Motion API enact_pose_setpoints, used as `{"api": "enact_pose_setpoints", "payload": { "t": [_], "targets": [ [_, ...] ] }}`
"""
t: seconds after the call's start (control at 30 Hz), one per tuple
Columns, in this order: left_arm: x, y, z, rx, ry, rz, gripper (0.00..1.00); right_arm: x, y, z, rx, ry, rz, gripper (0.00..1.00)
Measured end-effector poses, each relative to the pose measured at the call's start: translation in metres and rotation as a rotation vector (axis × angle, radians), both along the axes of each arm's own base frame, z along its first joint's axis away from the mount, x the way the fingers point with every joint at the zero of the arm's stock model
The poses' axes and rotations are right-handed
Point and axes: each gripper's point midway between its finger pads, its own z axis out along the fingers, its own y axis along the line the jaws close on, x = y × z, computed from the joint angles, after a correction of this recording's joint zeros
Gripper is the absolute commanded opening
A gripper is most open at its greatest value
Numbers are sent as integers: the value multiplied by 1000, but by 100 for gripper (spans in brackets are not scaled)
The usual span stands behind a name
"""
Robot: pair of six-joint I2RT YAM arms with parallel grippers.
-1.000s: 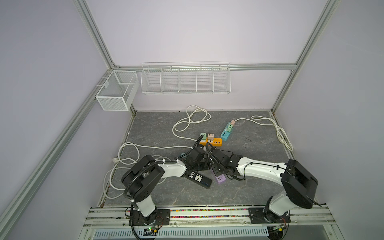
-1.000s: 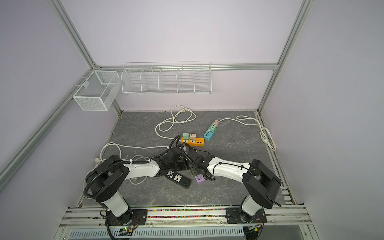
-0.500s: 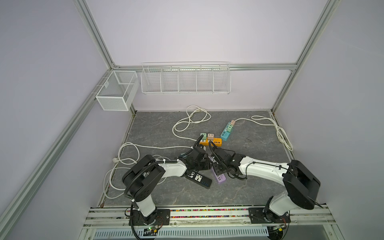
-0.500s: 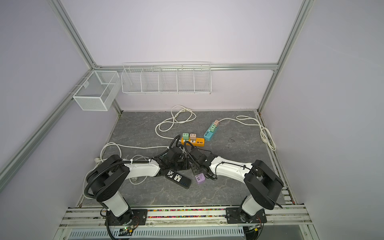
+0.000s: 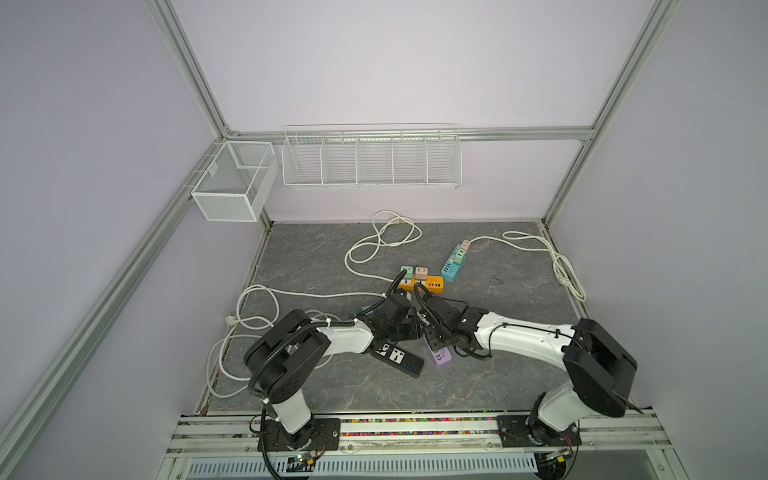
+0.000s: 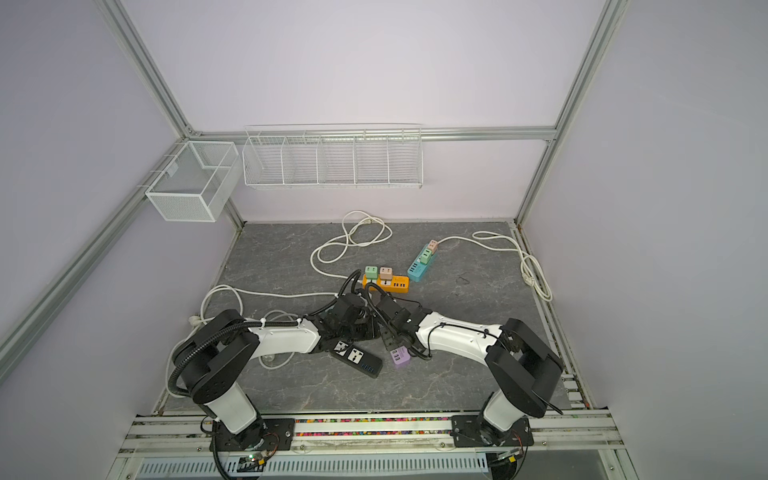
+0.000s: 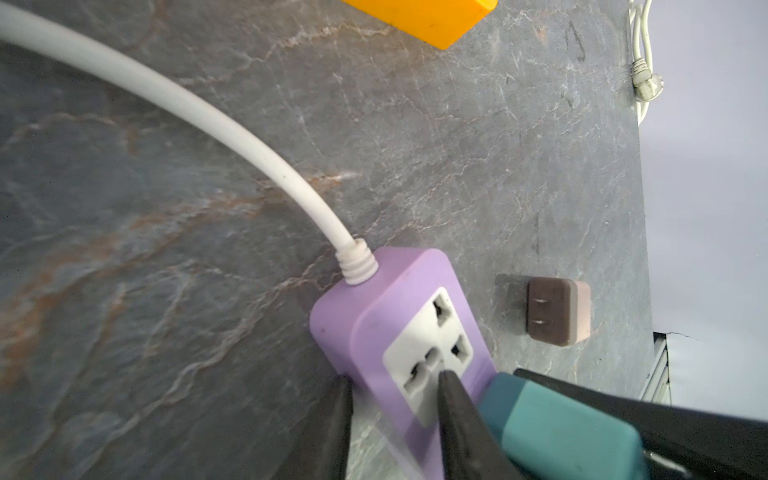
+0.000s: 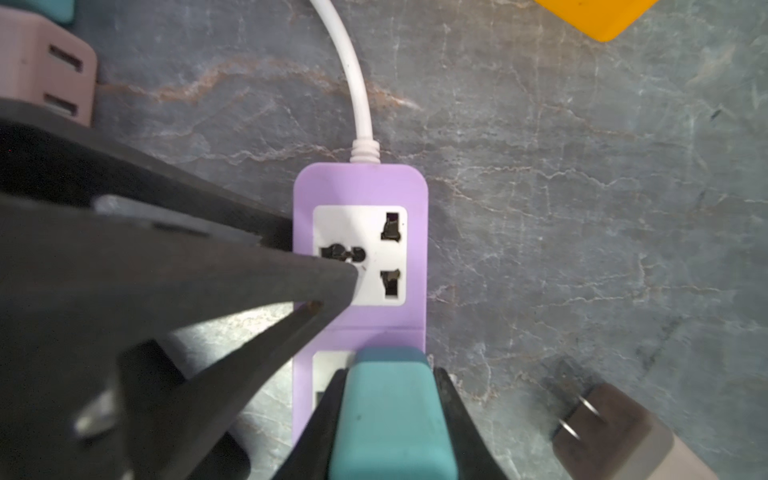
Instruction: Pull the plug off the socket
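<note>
The teal plug [image 8: 390, 415] was held between the fingers of the right tool [image 8: 390, 376], which was closed on its 2 sides. It was seen over the 2nd socket [image 8: 328, 368] of the purple strip [image 8: 361, 187], which was laid flat on the grey counter [image 7: 457, 145], toward the front middle and near an orange strip [image 5: 430, 282]. Whether the prongs were seated could not be told. The left tool [image 7: 395, 382] was set narrow, with 1 finger [image 7: 457, 424] laid on the face of the 1st socket [image 8: 359, 255] and the other placed against the strip's long side. Whether the strip was actually clamped could not be told. A white cord [image 7: 208, 120] was seen running from the strip's end farthest from the plug. A brown plug [image 7: 557, 311] was seen lying just beside the strip, with 2 prongs shown. A pink plug [image 8: 41, 62] was seen near the left tool. In both top views the 2 tools were seen close together over the strip, and a black strip [image 5: 399, 357] was seen just beside it, partly under the left wrist.
</note>
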Motion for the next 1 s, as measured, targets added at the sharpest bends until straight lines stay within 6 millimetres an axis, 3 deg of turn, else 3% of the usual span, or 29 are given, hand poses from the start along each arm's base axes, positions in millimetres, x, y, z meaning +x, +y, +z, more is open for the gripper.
{"api": "enact_pose_setpoints", "payload": {
  "t": [0.67, 1.0],
  "targets": [
    [-3, -7, 1, -11, -15, -10, 33, -1, -5, 2, 37, 19, -11, 22],
    [-6, -10, 0, -9, -17, -16, 32, -8, -5, 1, -41, -23, 13, 20]
  ]
}}
